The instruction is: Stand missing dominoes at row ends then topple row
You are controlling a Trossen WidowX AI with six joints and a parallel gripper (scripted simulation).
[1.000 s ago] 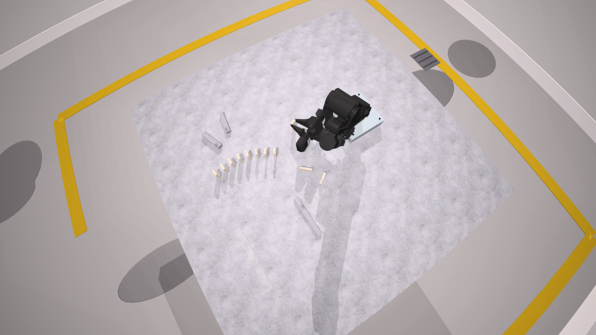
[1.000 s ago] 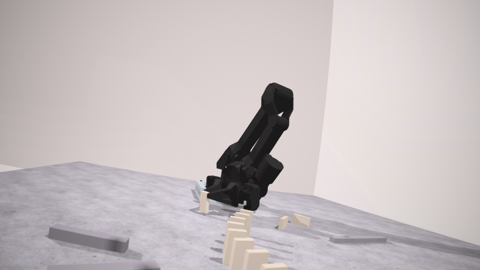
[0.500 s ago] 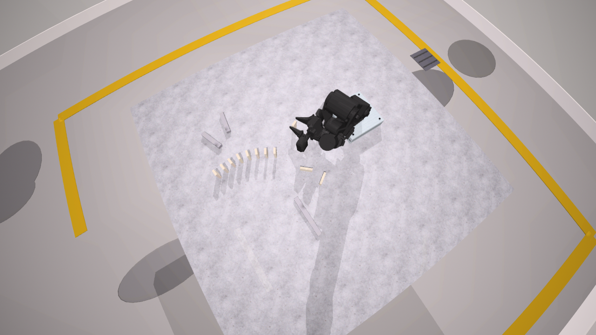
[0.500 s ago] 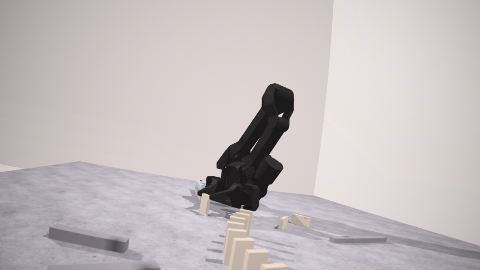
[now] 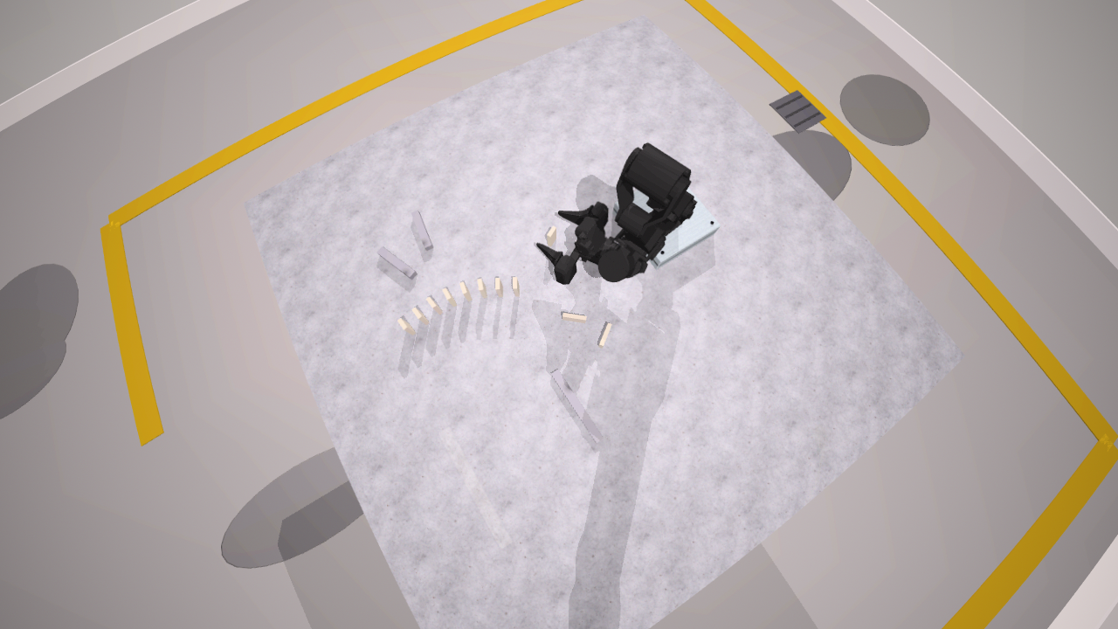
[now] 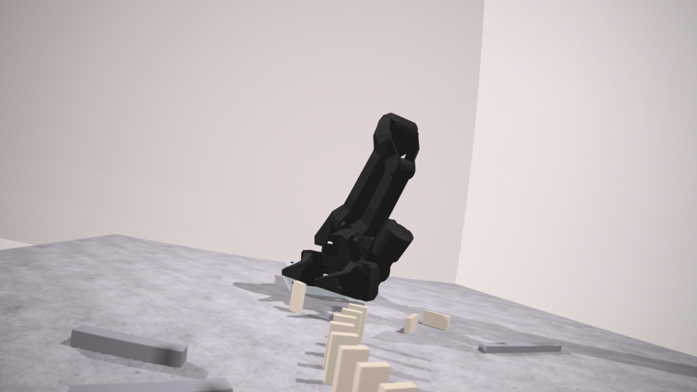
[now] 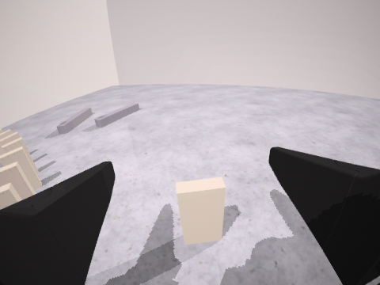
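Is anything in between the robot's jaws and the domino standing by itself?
No, nothing visible stands between them. The jaws are wide open, with the lone domino upright in front, and only the gray surface shows around it.

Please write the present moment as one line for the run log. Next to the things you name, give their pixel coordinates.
claw [image 5: 548, 230] [image 6: 298, 275] [image 7: 195, 163]: open, empty | lone domino [image 5: 551, 233] [image 6: 297, 296] [image 7: 201, 210]: upright, between fingers, untouched | curved row [image 5: 463, 290] [image 6: 340, 358] [image 7: 16, 174]: standing | final push: not done
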